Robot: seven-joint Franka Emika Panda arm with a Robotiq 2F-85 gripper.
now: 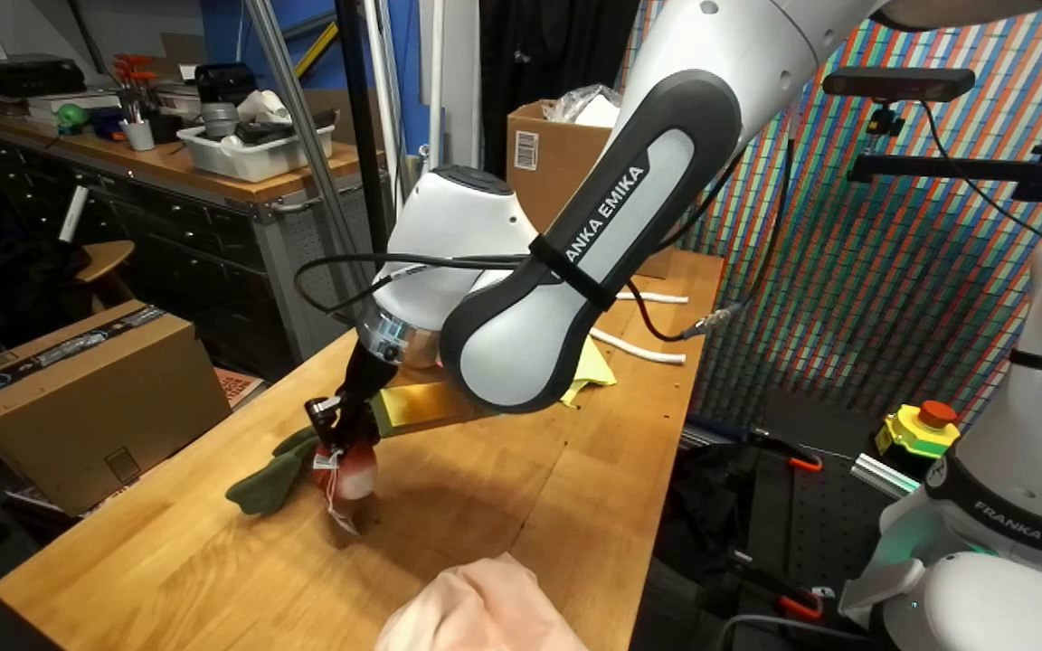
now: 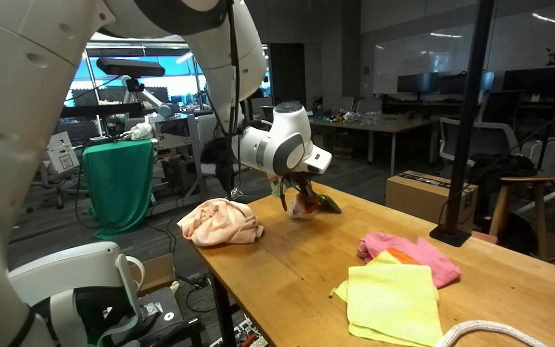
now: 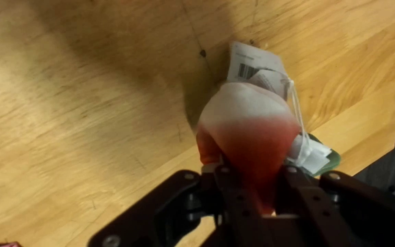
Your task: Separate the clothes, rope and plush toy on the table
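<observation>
Gripper (image 3: pixel 256 169) — clasping the toy (image 3: pixel 249 123) (red fading to white) — over the table (image 2: pixel 282 270); yellow cloth (image 2: pixel 390 299) lies against pink cloth (image 2: pixel 429 260).

I've got the plush toy (image 3: pixel 250 127) pinched in the end effector (image 3: pixel 257 171), jaws either side of its red part, white end poking out. Barcode tag (image 3: pixel 250 61) sits past the toy's white end; white string (image 3: pixel 298 109) and small labels (image 3: pixel 314 161) to its right, labels overlapping a green leaf (image 3: pixel 334 161). Wood counter (image 3: pixel 81 113) below it, can't tell if touching. Dark floor (image 3: pixel 382 168) well right of the toy.
</observation>
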